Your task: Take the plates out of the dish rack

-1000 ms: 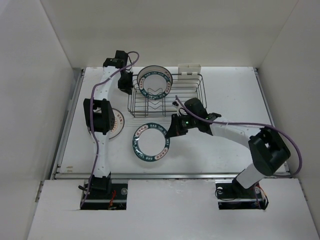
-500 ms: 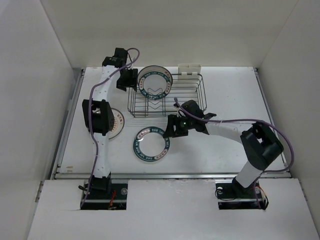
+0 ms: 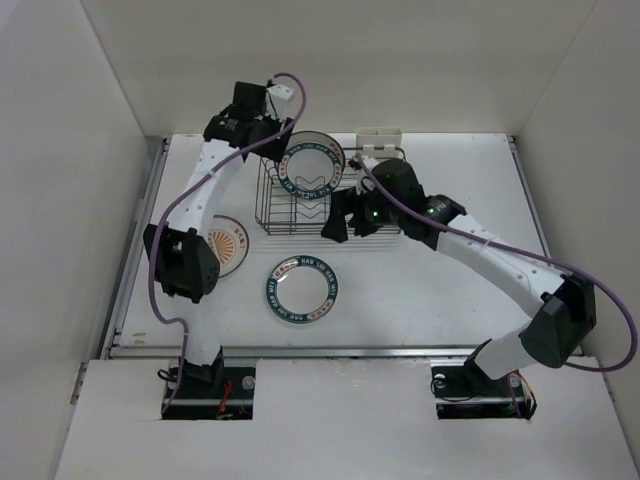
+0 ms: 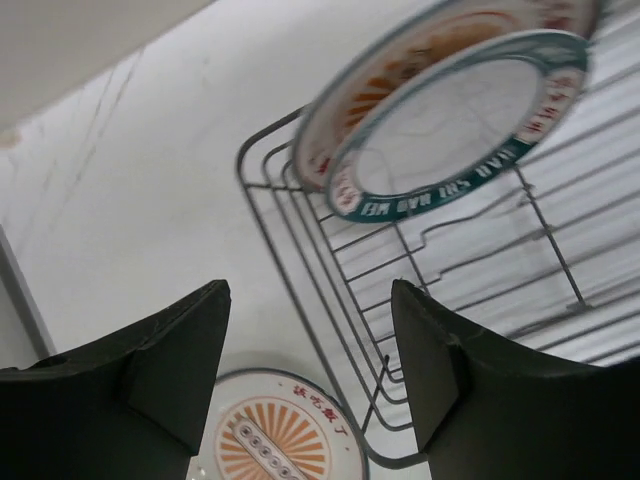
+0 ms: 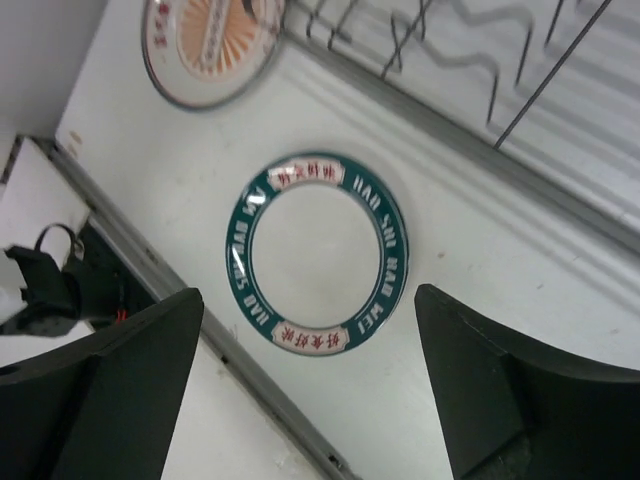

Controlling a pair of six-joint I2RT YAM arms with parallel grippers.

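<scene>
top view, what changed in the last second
Right gripper opened, leaving the teal-rimmed plate on the table, and drew back toward the dish rack. Left gripper opened and rose above the rack's left end. The orange plate, racked plates and rack stayed put.

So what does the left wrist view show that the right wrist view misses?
Only left wrist: two plates upright in the dish rack, the upright teal plate in front of the upright orange plate. Only right wrist: the flat teal plate on the table. Both: rack wires and the flat orange plate.
</scene>
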